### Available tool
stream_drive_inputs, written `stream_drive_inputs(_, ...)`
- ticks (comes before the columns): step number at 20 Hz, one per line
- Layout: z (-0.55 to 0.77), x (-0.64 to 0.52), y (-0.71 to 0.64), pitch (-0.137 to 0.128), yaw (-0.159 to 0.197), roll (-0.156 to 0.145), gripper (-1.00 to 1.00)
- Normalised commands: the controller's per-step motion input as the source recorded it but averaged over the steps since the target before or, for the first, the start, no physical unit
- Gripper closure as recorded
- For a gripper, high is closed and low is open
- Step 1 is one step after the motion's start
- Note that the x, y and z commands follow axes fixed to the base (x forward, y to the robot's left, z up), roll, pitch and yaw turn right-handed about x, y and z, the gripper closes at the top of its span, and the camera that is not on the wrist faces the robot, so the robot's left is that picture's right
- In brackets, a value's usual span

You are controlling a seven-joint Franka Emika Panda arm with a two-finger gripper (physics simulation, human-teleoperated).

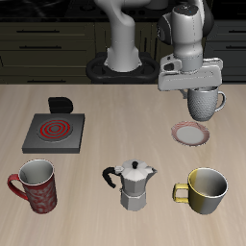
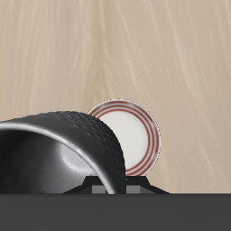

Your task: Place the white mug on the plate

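Note:
The white mug (image 1: pixel 204 104), greyish and speckled with a small handle, hangs in the air in my gripper (image 1: pixel 200 93), which is shut on its rim. It is a little above the plate (image 1: pixel 193 134), a small round whitish plate with a pinkish-red rim lying on the table. The mug's bottom is clear of the plate and sits slightly farther back than the plate's middle. In the wrist view the mug (image 2: pixel 63 149) fills the near field and the plate (image 2: pixel 133 137) shows past its rim.
A yellow mug (image 1: pixel 204 190) stands near the table's front edge, in front of the plate. A metal moka pot (image 1: pixel 134 184) stands beside it. A red patterned mug (image 1: pixel 36 184) and a grey stove burner with red coil (image 1: pixel 54 132) are across the table.

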Motion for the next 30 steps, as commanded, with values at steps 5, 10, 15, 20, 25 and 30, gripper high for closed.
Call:
stream_drive_inputs(5, -0.16, 0.1, -0.02, 0.02, 0.004, -0.027, 1.0)
stream_drive_inputs(10, -0.28, 0.01, -0.11, 0.058, -0.013, -0.033, 1.0)
stream_drive_inputs(15, -0.27, -0.02, -0.14, 0.054, -0.007, -0.019, 1.0)
stream_drive_inputs(20, -0.29, 0.0, -0.09, 0.034, 0.009, -0.027, 1.0)
stream_drive_inputs(25, -0.12, 0.01, -0.02, 0.021, 0.001, -0.02, 1.0)
stream_drive_inputs(30, -0.11, 0.02, 0.03, 0.016, 0.025, 0.042, -1.0)
